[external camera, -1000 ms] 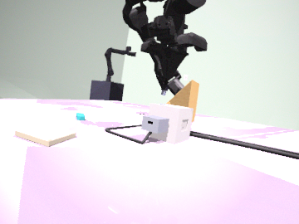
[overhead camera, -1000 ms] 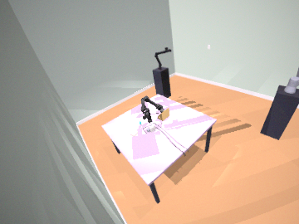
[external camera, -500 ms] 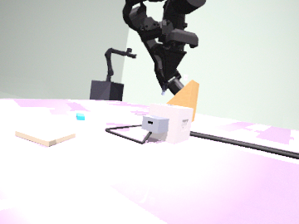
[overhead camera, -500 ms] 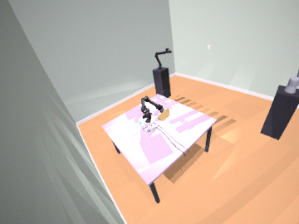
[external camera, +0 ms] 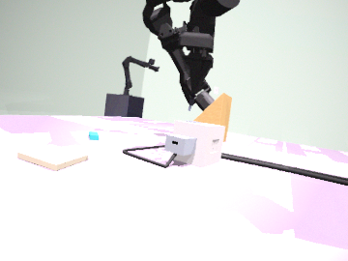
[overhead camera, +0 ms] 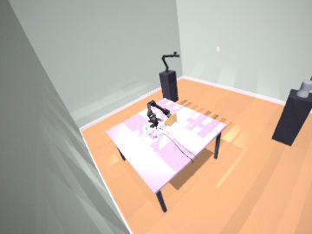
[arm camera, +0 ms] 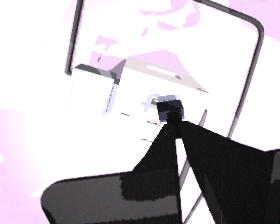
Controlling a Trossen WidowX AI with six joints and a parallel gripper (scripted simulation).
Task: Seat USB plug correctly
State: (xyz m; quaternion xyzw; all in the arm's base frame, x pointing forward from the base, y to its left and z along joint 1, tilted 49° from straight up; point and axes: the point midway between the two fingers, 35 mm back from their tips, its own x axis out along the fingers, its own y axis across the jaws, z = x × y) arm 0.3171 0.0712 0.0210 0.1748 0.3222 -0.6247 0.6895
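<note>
The power cube is a white block on the table, with a grey-blue block at its side. Slots show faintly on its bright top in the wrist view. My gripper is shut on the USB plug, whose dark body sticks out past the fingertips. In the exterior view the fingertips are above and behind the cube, with a gap between. The plug is out of the socket. Glare hides which way round its pale metal end is.
A black cable loops around the cube and runs off right. An orange wedge stands behind the cube, near the gripper. A flat tan board and a small cyan block lie at the left in the exterior view.
</note>
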